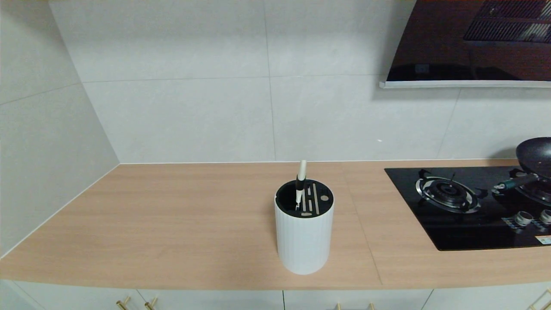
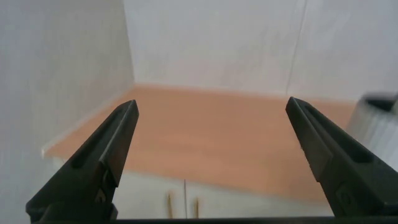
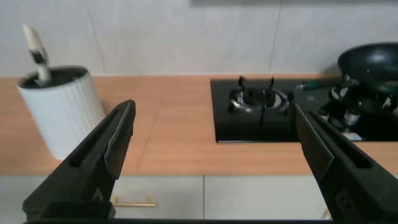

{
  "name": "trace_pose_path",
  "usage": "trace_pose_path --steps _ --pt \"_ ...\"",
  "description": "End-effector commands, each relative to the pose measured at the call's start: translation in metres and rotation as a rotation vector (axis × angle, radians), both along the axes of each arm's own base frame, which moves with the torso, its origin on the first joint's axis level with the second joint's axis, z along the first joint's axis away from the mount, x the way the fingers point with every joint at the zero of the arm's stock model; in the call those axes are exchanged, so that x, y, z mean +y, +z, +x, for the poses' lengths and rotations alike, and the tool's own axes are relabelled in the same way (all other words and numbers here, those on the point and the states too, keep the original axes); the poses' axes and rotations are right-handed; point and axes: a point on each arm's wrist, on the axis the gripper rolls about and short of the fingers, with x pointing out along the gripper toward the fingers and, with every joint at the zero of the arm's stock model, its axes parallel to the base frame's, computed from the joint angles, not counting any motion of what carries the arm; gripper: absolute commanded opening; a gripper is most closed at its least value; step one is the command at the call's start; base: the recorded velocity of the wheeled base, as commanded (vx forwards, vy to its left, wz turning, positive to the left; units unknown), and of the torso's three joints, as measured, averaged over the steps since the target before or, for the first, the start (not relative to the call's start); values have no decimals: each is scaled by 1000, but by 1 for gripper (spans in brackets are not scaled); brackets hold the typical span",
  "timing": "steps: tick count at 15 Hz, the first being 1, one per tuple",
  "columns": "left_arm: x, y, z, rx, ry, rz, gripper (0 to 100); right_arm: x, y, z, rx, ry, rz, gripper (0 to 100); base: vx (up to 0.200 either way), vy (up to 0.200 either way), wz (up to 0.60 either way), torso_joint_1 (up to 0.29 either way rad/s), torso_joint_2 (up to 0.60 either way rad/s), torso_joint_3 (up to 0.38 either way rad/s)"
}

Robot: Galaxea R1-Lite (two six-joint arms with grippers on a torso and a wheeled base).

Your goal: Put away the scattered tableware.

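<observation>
Left wrist view and right wrist view are closest to us: the left gripper [image 2: 211, 104] and the right gripper [image 3: 212, 107] both have their fingers wide apart, with nothing between them. Farther off, on the wooden counter [image 1: 172, 224], stands the white holder [image 1: 304, 232], and one thin utensil [image 1: 301, 176] stands in it, its pale handle end poking up over the rim. We think the utensil is light, hard and a bit slippery, so we would pinch it on that poking-up handle end.

Left jaws spread, right jaws spread
</observation>
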Motion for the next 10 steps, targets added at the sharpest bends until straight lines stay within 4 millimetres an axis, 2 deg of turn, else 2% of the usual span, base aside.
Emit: trace_pose_path --steps 1,2,4,10 --pt "-1 -30 12 89 -50 4 100 0 -27 12 30 -2 -15 100 0 0 0 0 0 0" --pt "-1 -39 15 104 -62 6 100 0 -30 12 67 3 -11 100 0 0 0 0 0 0" --pt "-3 -42 17 103 -139 3 100 0 -38 12 146 7 -12 100 0 0 0 0 0 0" --pt "-4 -44 17 114 -169 -7 100 0 -37 13 137 13 -9 100 0 0 0 0 0 0"
